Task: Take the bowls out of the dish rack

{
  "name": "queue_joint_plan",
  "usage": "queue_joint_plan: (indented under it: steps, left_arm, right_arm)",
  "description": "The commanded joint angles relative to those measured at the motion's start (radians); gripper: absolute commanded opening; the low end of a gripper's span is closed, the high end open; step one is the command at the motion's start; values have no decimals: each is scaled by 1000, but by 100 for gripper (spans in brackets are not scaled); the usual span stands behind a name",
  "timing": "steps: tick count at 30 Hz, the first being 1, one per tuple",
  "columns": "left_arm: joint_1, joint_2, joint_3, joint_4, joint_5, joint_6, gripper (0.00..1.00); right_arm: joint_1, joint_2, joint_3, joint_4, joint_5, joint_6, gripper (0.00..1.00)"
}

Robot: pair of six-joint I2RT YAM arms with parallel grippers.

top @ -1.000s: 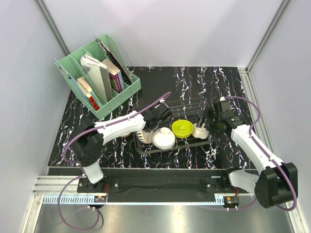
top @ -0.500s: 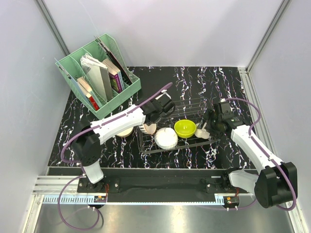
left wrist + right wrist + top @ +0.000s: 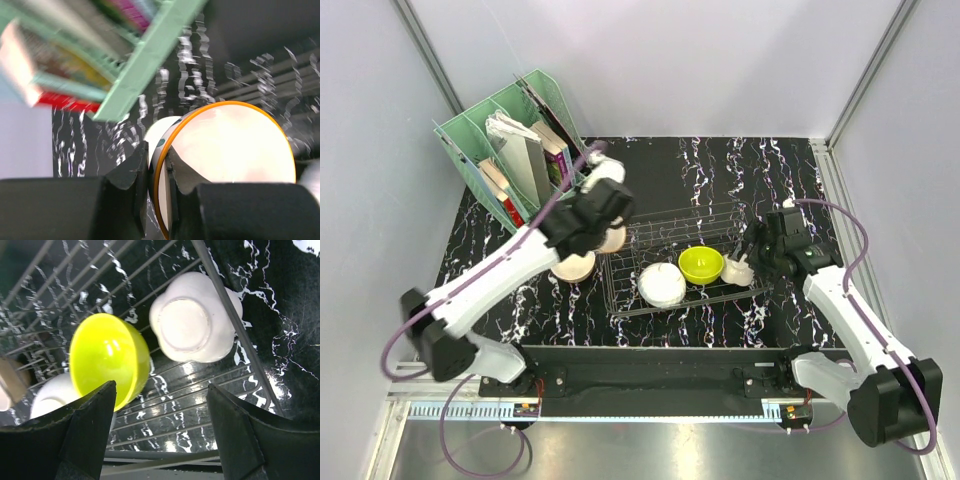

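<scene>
Cream with a thin orange rim, one small round bowl (image 3: pixel 230 145) is pinched at its edge by the left end effector (image 3: pixel 159 172). Its dark fingers (image 3: pixel 127 172) are clenched on either side of the rim, so the bowl stands on edge. Seen from above, that bowl sits at the arm's tip over the far left corner of the dark wire dish rack (image 3: pixel 685 222). It lies near the mint-green plastic file organiser (image 3: pixel 485 150) with its books. Just below it in that view, a tan bowl (image 3: pixel 572 266) rests on the black, white-veined counter (image 3: pixel 790 170), beside the rack's left end. Three bowls are in the rack: a plain white bowl (image 3: pixel 661 284) near the front, a bright yellow-green bowl (image 3: pixel 701 264) in the middle, and a white lobed bowl (image 3: pixel 737 270) at the right end, its foot turned toward the right wrist camera. The right end effector (image 3: pixel 752 260) hangs over that right end with its fingers (image 3: pixel 240 440) spread wide, released and gripping nothing. From its own camera, the yellow-green and lobed bowls show in the gap between the fingers, neither of them touched.
</scene>
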Motion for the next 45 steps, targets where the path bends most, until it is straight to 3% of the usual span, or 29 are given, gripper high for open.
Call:
queue_joint_plan:
  steps: [1,8,12,34,45]
  left_arm:
    - [110,-159,-105,29,-46,-121,0]
    - [281,-302,-306,81,69,-231,0]
    - [348,-310,-378,122,139,-253,0]
    - [390,-144,-459,308,140,-383,0]
    - [390,-28,-424,332,167,-383,0]
  right_arm:
    - [-3,-45,87,-33,36,15,80]
    - [-3,-59,116,-39,44,26,80]
    - [-3,-62,124,-41,40,28,79]
    - [-3,-67,102,-50,51,-3,81]
    - [-3,-61,95,-51,48,-8,81]
